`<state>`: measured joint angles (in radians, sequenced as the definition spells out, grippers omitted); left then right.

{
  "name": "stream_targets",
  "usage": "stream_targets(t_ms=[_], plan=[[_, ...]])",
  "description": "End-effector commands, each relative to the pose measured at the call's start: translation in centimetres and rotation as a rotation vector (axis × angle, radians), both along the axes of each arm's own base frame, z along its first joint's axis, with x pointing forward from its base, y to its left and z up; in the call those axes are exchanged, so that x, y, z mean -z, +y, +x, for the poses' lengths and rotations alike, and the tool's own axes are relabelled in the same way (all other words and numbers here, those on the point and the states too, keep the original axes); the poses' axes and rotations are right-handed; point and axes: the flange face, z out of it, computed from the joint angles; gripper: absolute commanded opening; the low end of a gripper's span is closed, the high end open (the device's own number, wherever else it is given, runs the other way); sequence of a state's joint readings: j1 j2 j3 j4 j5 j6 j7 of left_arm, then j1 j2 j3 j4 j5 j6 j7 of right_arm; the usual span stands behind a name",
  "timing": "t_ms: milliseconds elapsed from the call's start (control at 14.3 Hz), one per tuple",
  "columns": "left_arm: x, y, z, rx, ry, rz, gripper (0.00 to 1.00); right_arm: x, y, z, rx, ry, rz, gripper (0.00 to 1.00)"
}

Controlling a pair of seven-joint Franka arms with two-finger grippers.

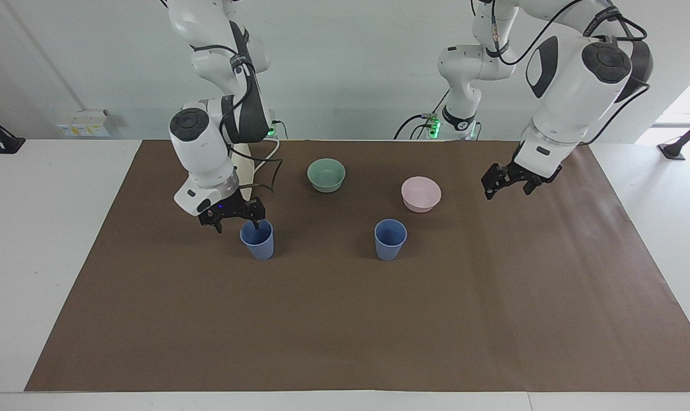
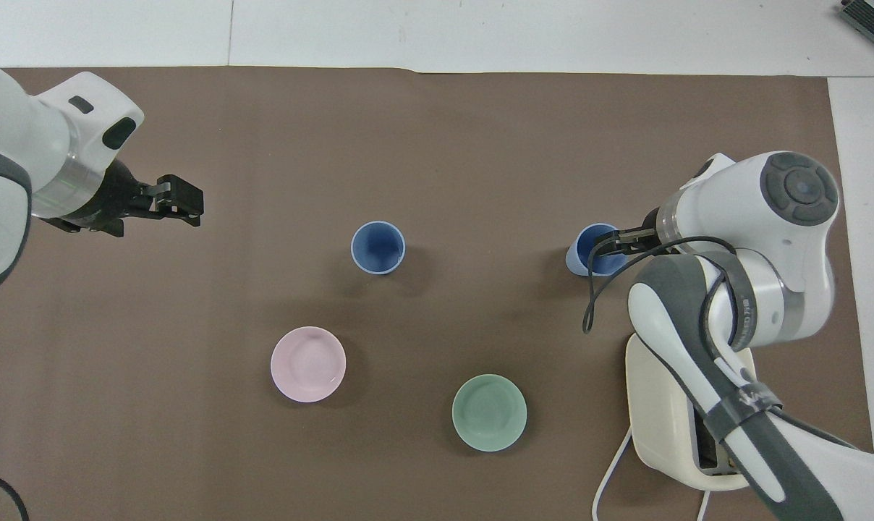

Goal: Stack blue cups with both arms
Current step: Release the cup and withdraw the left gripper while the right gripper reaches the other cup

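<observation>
Matt plastic, glossy shells, plain paper

Both blue cups (image 1: 257, 240) (image 1: 390, 239) look like matt plastic; just by the right gripper (image 1: 233, 217) stands a smooth, glossy cream toaster (image 2: 658, 405); the brown table cover (image 1: 345, 319) looks like matt paper; the arms' (image 1: 573, 85) white shells shine.

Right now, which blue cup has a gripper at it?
The blue cup toward the right arm's end: the right gripper is at its rim. The other cup stands alone.

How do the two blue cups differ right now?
The blue cup toward the right arm's end has the right gripper at its rim, one finger dipping inside; the blue cup toward the left arm's end stands free, the left gripper away over bare mat. The first stands near the toaster, the second near the pink bowl. Both are upright, unstacked and look alike.
</observation>
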<state>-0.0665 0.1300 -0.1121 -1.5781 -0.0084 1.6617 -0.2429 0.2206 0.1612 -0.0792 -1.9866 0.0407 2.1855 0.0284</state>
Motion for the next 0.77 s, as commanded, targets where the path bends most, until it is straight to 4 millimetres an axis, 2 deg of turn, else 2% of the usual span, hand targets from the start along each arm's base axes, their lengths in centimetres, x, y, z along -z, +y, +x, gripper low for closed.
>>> stream_targets(t_ms=[0, 140, 210, 280, 420, 490, 699], plan=[[-0.9, 3.1, 0.3, 0.033, 0.013, 0.045, 1.00, 1.5, -0.3, -0.2, -0.013, -0.003, 0.017, 1.00], [-2.3, 5.7, 0.0, 0.045, 0.001, 0.055, 1.00, 2.6, -0.4, -0.5, -0.012, -0.004, 0.015, 1.00], [-3.1, 6.4, -0.4, 0.061, -0.001, 0.055, 1.00, 2.8, -0.5, -0.6, -0.012, 0.000, 0.015, 0.84], [-3.9, 7.5, -0.9, 0.080, 0.000, 0.053, 1.00, 2.8, -0.5, -0.6, -0.012, 0.000, 0.013, 0.56], [-5.5, 8.0, -1.9, 0.101, -0.016, 0.052, 1.00, 2.7, -0.4, -0.5, -0.007, -0.001, 0.015, 0.14], [-6.6, 8.2, -2.6, 0.099, -0.024, 0.053, 1.00, 2.6, -0.4, -0.4, 0.002, -0.001, 0.015, 0.00], [-9.2, 8.0, -4.3, 0.099, -0.054, 0.052, 1.00, 2.3, -0.4, 0.0, 0.012, -0.002, 0.016, 0.00]])
